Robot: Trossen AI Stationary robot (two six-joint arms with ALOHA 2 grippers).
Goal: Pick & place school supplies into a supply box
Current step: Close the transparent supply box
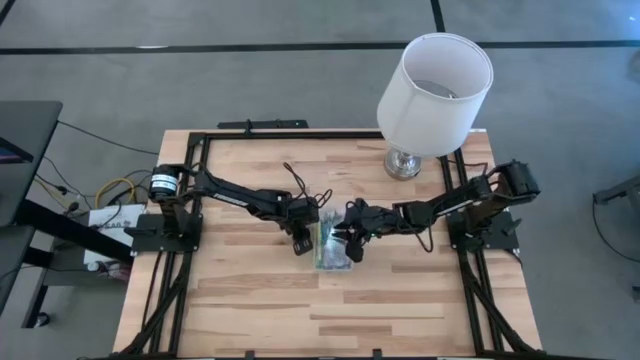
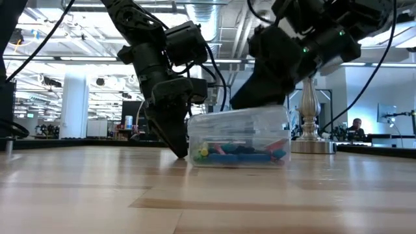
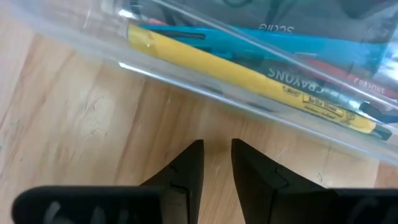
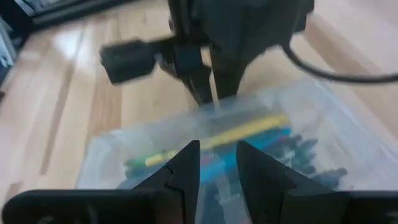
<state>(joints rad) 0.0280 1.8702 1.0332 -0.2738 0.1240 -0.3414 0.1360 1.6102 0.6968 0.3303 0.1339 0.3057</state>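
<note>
Mid-table we see box (image 1: pixel 331 246) with supplies (image 2: pixel 242 152) already inside: yellow crayon (image 3: pixel 249 78), blue and red pieces. No loose supplies visible on table (image 1: pixel 400 300). Left gripper (image 1: pixel 301 243) down at box's side, tips near wood, jaws narrow, holding nothing. Right gripper (image 1: pixel 352 243) above box, jaws narrow, empty. We judge packing nearly done; lid state unclear.

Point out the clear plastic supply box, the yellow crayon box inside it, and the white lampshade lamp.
clear plastic supply box (image 2: pixel 237 123): low view, its front wall.
yellow crayon box (image 3: pixel 249 74): left wrist view, its long yellow side.
white lampshade lamp (image 1: pixel 435 80): high view, the shade's side.
</note>
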